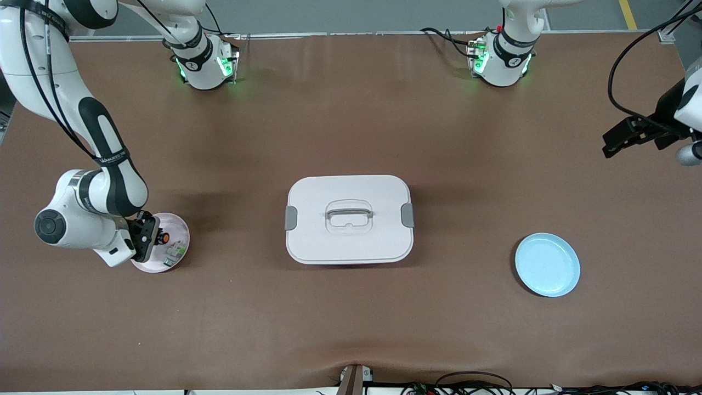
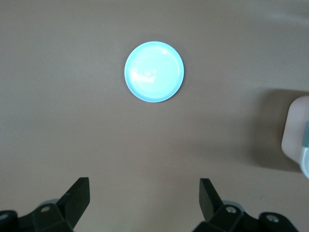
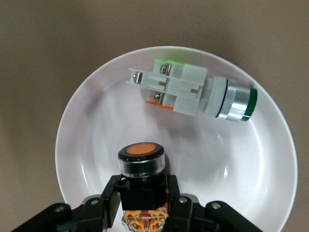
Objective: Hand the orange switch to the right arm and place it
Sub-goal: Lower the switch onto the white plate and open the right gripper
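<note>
While the right gripper (image 3: pixel 144 205) pinches the orange switch (image 3: pixel 142 162) over the white bowl (image 3: pixel 96 104) near the right arm's table edge, it could bump the green switch (image 3: pixel 193 92). The left gripper (image 2: pixel 145 200) travels wide open, empty.

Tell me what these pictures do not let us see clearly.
- Lower body of the orange switch: hidden between the right gripper fingers in the right wrist view.
- Contents of the white box: lid covers them, front view.
- Whether the switch touches the white plate: cannot tell.
- Left gripper: cut off, left wrist view.

White-and-green part (image 3: pixel 190 93) beside orange switch (image 3: pixel 141 162).
</note>
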You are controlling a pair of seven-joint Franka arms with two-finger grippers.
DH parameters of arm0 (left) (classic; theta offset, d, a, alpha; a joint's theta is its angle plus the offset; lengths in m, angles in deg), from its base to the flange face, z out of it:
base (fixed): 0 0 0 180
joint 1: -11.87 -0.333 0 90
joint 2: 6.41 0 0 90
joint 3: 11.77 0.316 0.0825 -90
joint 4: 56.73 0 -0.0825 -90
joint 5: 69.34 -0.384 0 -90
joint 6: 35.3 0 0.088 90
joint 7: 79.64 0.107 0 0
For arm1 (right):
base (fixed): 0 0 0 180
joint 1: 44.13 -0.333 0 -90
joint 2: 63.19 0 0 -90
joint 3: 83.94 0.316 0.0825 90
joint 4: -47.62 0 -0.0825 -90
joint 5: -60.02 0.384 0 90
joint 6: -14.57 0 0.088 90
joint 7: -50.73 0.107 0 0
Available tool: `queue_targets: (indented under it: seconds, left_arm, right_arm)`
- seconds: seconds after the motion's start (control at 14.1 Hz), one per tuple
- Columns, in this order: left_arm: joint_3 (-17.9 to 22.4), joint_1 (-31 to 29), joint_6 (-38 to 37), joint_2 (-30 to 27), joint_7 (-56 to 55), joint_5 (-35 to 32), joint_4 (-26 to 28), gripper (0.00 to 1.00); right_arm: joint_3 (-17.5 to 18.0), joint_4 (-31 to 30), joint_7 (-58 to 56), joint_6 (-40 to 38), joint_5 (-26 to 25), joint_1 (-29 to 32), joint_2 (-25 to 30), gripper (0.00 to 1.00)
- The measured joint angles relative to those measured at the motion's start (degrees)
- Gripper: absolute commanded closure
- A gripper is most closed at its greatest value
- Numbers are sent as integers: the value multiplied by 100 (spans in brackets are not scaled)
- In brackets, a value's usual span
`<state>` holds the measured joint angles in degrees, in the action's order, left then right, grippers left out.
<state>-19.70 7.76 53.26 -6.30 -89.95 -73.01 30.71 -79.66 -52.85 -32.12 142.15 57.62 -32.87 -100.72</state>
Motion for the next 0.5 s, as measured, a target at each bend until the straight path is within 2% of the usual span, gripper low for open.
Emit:
queue_targets:
  seconds: [0.07, 0.14, 0.21, 0.28, 0.5]
  left_arm:
    - [33, 5, 24, -101, 57, 15, 105, 0]
    - [58, 36, 36, -196, 85, 18, 194, 0]
    - [110, 102, 39, -277, 89, 18, 258, 0]
    - [151, 143, 40, -333, 90, 18, 305, 0]
    - [187, 148, 41, -367, 108, 18, 345, 0]
  right_arm:
    - [-1, 0, 0, 5, -3, 0, 0, 79]
    - [-2, 0, 0, 13, -4, 0, 0, 54]
    - [-2, 0, 0, 23, -5, -1, 0, 13]
    - [-2, 0, 0, 33, -5, -1, 0, 0]
    - [-7, 1, -3, 91, -8, -1, 0, 0]
